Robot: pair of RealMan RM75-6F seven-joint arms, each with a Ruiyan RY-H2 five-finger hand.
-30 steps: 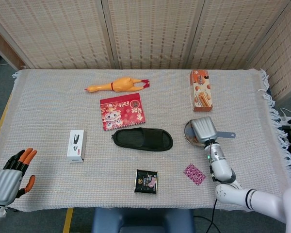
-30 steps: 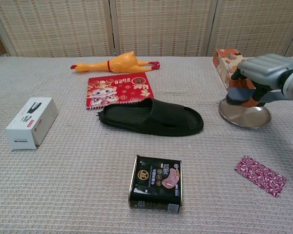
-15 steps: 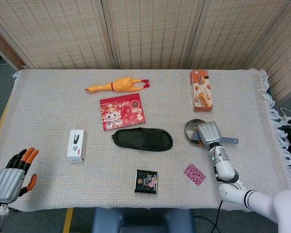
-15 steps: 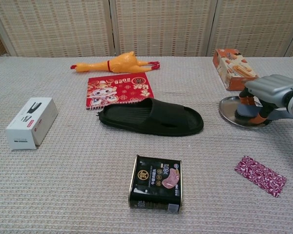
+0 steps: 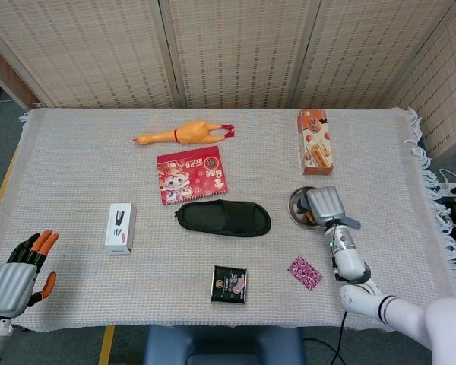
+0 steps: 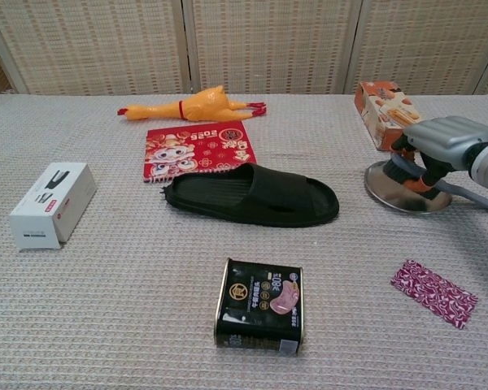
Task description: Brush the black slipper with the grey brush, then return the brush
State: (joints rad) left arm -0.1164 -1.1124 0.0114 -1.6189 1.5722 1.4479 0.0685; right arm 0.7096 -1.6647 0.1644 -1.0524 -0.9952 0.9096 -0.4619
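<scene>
The black slipper (image 5: 223,218) (image 6: 252,196) lies flat at the table's middle, toe end to the right. To its right sits a round metal plate (image 5: 296,207) (image 6: 390,198). My right hand (image 5: 324,204) (image 6: 443,138) hovers low over that plate and grips the grey brush (image 6: 403,169), whose handle (image 5: 349,223) (image 6: 475,197) sticks out to the right. The brush head is mostly hidden under the hand. My left hand (image 5: 17,272) hangs at the near left table edge, fingers apart, holding nothing.
A red booklet (image 5: 191,175) and a rubber chicken (image 5: 186,134) lie behind the slipper. A white box (image 5: 119,228) is at the left, a dark tin (image 5: 229,284) in front, a snack carton (image 5: 314,141) behind the plate, and a patterned sachet (image 5: 305,273) near the right forearm.
My right hand came down with the brush onto the plate, drifting right, then eased back a little to the left. The slipper and left hand stayed put.
</scene>
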